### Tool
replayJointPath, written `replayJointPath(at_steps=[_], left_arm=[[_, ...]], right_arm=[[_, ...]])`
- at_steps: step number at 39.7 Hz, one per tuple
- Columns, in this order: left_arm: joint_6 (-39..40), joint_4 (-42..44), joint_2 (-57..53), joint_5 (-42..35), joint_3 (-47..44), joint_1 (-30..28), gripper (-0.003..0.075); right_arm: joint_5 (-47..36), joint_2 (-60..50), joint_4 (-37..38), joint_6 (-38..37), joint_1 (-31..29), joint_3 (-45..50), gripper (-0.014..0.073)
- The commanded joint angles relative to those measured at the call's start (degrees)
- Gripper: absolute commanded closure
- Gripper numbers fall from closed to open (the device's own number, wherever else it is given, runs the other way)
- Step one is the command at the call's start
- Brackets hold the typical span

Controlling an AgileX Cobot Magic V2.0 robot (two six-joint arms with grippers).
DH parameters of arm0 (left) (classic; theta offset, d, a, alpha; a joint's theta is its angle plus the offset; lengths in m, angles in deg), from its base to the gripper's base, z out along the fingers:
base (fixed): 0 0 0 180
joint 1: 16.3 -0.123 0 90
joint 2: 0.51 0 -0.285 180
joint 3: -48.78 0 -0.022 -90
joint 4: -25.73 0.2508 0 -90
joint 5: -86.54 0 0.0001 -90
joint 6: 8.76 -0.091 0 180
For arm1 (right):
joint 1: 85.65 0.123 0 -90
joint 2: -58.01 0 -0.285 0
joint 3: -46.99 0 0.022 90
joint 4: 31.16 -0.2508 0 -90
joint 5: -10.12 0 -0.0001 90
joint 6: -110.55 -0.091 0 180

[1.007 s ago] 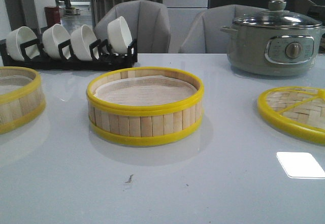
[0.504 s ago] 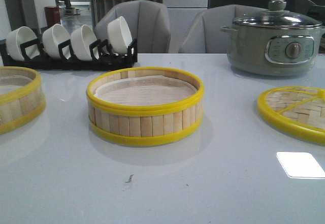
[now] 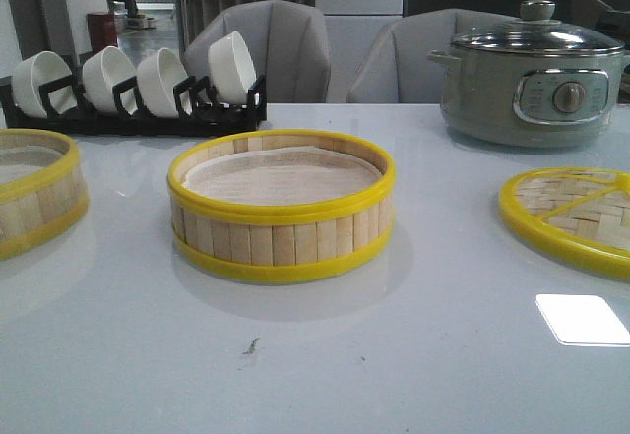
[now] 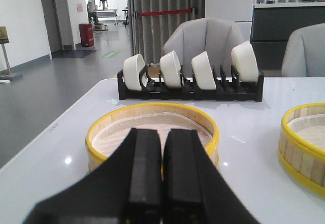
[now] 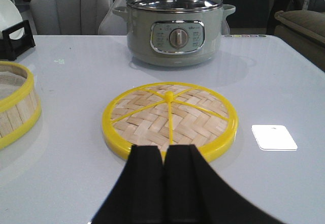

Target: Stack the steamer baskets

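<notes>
Two steamer baskets on the desk (image 3: 394, 355), both round, shallow, pale upright bamboo slats between bright yellow rims, white paper liner inside. The centre basket (image 3: 282, 206) sits mid-desk in the front view; the left basket (image 3: 34, 190) is cut by that view's left edge, well apart from the first. Not stacked — each rests on the desk alone.

One flat lid (image 3: 571, 216), woven bamboo with yellow rim and spokes, lies at the right, partly out of frame; the right wrist view shows it whole, knob at the hub.

Open glossy desk surface lies between baskets and lid and along the near side. One small white card (image 3: 583, 318) lies near the lid.

At the far edge: one black rack (image 3: 138, 109) holding four white bowls (image 3: 232, 65) on edge, and one grey-green cooker (image 3: 532, 72) with glass lid and dial.

Left tool (image 4: 162, 168) — black fingers pressed together, holding nothing, the left basket just beyond. Right tool (image 5: 163, 176) likewise closed and empty, the lid beyond.
</notes>
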Motion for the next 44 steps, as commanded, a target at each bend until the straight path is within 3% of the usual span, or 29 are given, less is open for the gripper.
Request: replayJointPath(at_steps=[1, 28, 37, 44], left_arm=[[0.05, -0.44, -0.75, -4.30, -0.10, 0.10, 0.0634], [0.33, -1.61, 0.53, -4.30, 0.59, 0.58, 0.0634], [0.33, 3.02, 16.97, -2.37, 13.89, 8.37, 0.0634], [0.33, 5.85, 34.49, 7.79, 32.15, 10.95, 0.0634]], right_arm=[[-4.86, -1.21, 0.02, 0.36, -0.20, -0.84, 0.0538], [-4.86, -1.21, 0.02, 0.36, -0.20, -0.84, 0.0538], [-4.86, -1.21, 0.02, 0.36, -0.20, -0.84, 0.0538], [-4.86, -1.21, 0.02, 0.36, -0.20, -0.84, 0.0538]])
